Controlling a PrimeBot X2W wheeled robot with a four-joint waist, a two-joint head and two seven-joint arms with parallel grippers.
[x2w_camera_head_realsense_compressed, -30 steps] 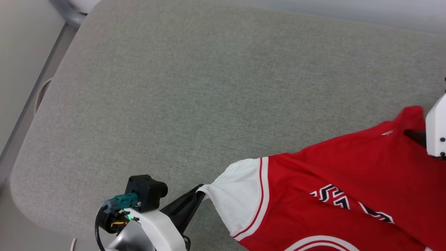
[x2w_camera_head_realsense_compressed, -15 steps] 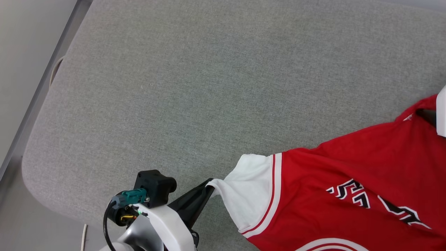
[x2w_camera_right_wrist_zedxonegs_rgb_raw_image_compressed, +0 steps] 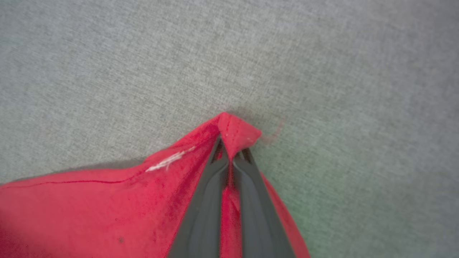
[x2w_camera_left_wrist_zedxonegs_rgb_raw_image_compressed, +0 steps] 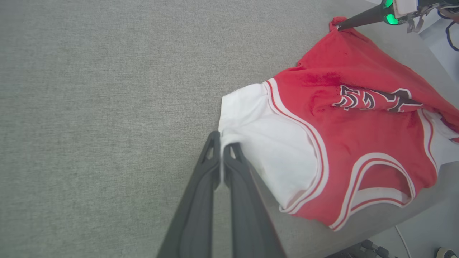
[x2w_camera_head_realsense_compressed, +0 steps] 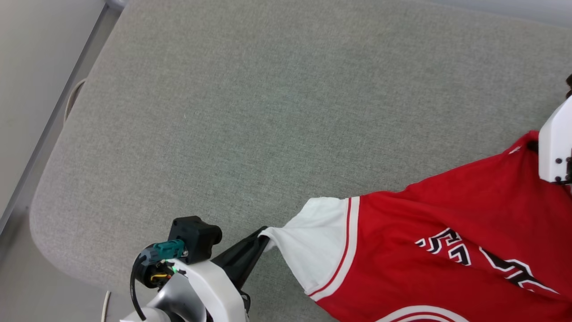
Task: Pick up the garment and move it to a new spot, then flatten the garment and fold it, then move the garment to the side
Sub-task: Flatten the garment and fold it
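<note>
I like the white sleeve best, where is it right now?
In the head view the white sleeve is low and middle, over the grey cushion, pinched by the left gripper.

The left claw (x2w_camera_left_wrist_zedxonegs_rgb_raw_image_compressed: 223, 143) pinches a white sleeve edge of the garment (x2w_camera_left_wrist_zedxonegs_rgb_raw_image_compressed: 358, 125) lying on grey fabric (x2w_camera_left_wrist_zedxonegs_rgb_raw_image_compressed: 107, 107).

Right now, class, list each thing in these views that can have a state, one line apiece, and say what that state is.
garment: unfolded, rumpled, drawn out between both grippers over the cushion.
left gripper: shut on the edge of the garment's white sleeve.
right gripper: shut on a red hemmed corner of the garment.
grey cushion: lying flat, bare to the left of the garment.
</note>
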